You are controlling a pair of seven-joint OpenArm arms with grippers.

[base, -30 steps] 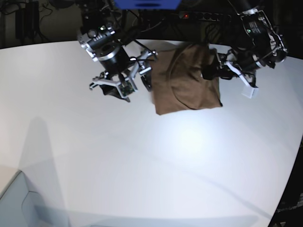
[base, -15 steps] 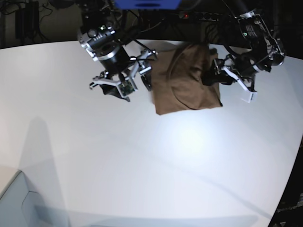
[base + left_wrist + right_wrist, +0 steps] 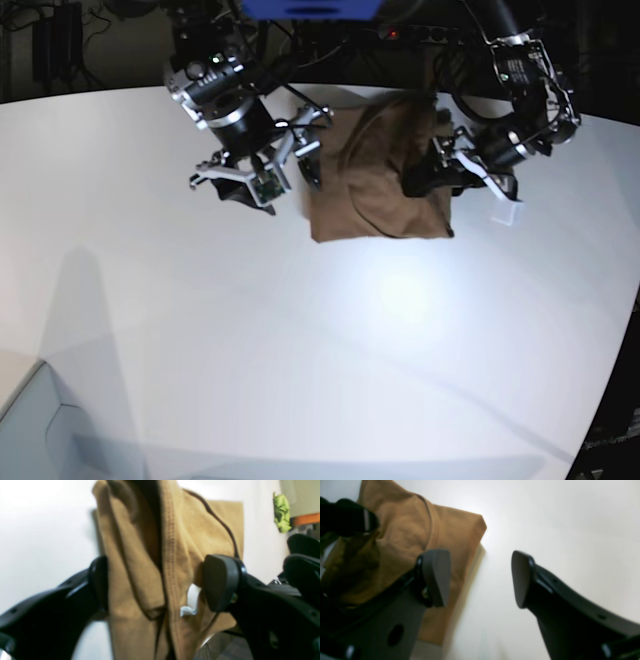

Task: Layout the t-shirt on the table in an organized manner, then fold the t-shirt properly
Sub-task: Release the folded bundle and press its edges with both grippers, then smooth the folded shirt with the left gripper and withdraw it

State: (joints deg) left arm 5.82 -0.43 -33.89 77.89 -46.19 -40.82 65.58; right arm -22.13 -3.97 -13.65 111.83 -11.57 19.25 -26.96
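White table [image 3: 300,340] is holding your brown t-shirt [image 3: 375,190] at about 12 o'clock. Your left gripper [image 3: 155,585] is spreading wide around a raised fold; be closing low and gently. Your right gripper [image 3: 480,577] is waiting wide at 9 o'clock. Since before, the shirt is sliding toward 9 o'clock.

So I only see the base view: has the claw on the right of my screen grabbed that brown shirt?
Observer: Not gripping. The left wrist view shows that left claw open, straddling a raised fold of the t-shirt, close to its white tag.
Operator: And the other claw?
Observer: The right wrist view shows the right claw open too, one side over the t-shirt's edge, the other over the table, holding nothing.
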